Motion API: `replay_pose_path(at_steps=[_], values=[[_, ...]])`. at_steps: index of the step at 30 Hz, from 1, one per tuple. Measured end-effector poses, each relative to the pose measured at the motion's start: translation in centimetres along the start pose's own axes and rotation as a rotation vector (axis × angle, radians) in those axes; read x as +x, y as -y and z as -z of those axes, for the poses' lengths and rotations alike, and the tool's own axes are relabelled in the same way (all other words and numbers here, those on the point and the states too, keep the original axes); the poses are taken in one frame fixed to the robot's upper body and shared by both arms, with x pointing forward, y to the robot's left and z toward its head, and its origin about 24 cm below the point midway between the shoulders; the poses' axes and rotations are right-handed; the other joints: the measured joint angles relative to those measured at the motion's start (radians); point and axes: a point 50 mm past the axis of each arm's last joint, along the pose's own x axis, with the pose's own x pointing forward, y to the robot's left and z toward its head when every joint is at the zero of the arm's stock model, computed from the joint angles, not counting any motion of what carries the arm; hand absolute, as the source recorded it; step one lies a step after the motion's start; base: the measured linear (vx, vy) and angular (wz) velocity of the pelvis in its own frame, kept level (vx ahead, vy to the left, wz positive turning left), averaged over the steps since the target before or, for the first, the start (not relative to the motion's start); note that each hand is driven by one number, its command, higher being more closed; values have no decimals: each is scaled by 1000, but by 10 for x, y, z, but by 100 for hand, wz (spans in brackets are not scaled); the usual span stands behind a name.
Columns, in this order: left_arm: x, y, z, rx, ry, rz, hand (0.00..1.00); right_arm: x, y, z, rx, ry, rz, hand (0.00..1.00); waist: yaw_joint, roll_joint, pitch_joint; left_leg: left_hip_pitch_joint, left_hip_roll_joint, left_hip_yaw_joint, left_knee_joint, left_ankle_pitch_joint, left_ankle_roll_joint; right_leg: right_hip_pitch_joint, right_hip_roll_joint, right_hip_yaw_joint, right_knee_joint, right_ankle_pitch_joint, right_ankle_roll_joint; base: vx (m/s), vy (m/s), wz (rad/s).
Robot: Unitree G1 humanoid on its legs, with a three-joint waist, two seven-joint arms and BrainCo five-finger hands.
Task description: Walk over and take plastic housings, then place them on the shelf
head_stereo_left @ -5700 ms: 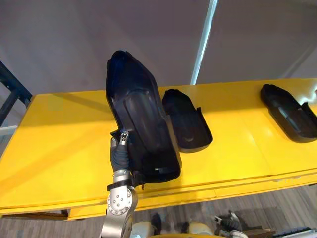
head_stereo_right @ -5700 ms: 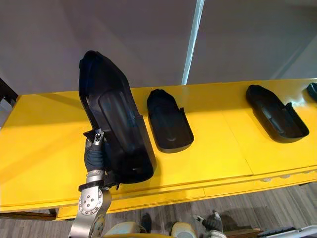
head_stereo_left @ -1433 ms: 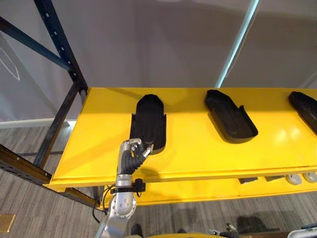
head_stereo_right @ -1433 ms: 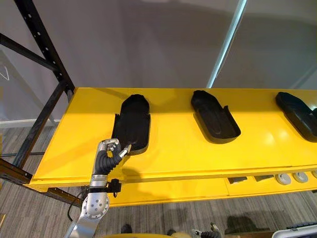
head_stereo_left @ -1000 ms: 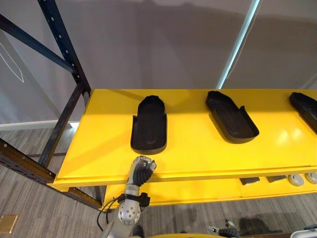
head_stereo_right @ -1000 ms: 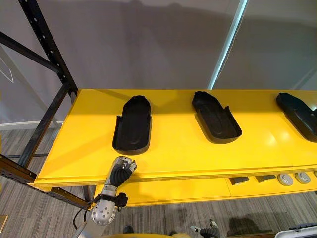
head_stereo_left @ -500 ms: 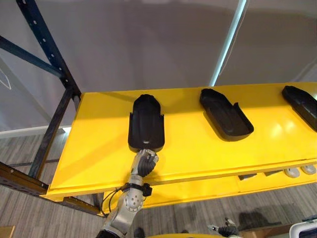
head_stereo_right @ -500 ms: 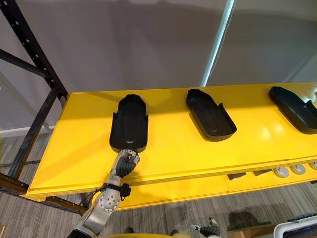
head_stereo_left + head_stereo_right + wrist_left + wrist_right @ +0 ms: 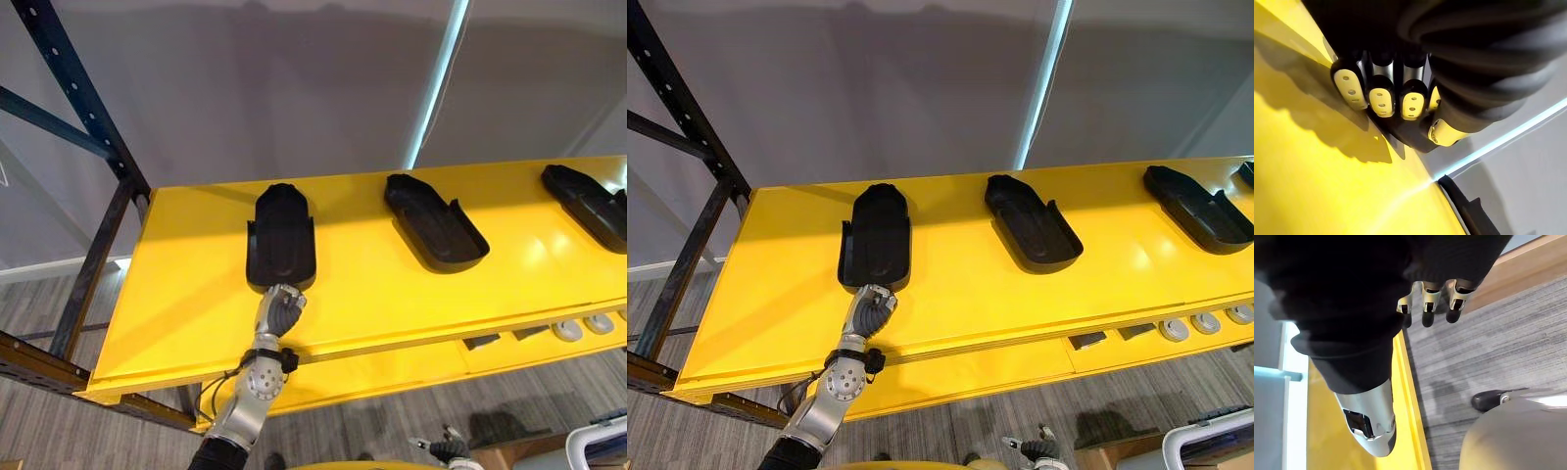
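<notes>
Three black plastic housings lie hollow side up on the yellow shelf (image 9: 372,294): a left one (image 9: 281,240), a middle one (image 9: 434,220) and a right one (image 9: 588,204). My left hand (image 9: 279,311) sits at the near end of the left housing with its fingers (image 9: 1382,95) curled into a fist, knuckles against the housing's edge and nothing held. Past those fingers the left wrist view shows the housing's dark rim (image 9: 1405,137). My right hand (image 9: 1432,303) hangs low beside the shelf's front edge, fingers relaxed and empty.
A dark blue rack upright and brace (image 9: 88,127) stand at the shelf's left end. Under the front edge, a lower level holds small round parts (image 9: 578,328). A grey wall with a bright vertical strip (image 9: 436,83) closes the back. Grey plank floor (image 9: 1498,342) lies below.
The left hand, which held the large housing upright, has laid it on the shelf, let go, drawn back, then returned as a fist to its near end. The camera has shifted too.
</notes>
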Motion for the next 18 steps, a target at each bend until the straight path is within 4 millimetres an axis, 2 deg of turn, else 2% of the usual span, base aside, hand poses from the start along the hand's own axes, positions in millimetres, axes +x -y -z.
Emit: replay_pose_path(at_steps=[8,11,15,16,18], values=[[1,-7,-5,-112,-9,-24,100,0,0,-1,-2,1,-1,0,0,0,0,-2,-2,-5,0,1,4,2,-2,-8,-2,3,3,8,-3,2],[-5,-22,-22,-194,61,-55,100,0,0,1,-3,-7,-1,0,0,-1,1,-4,-2,-19,0,1,4,9,-2,-20,-2,3,3,23,-6,13],[-10,-67,-70,-309,308,-215,100,0,1,5,-8,-21,1,0,16,0,2,-6,-2,-39,0,1,4,20,-2,-24,1,3,2,22,-8,10],[-11,-74,-76,-325,340,-241,100,0,2,6,-10,-26,2,0,19,0,2,-5,-2,-41,0,1,4,21,-2,-26,2,3,2,-11,-8,11],[-19,-103,-89,-390,439,-383,100,0,6,10,-19,-38,10,0,28,0,2,-5,0,-60,0,1,4,31,-3,-39,3,3,2,-18,-11,18]])
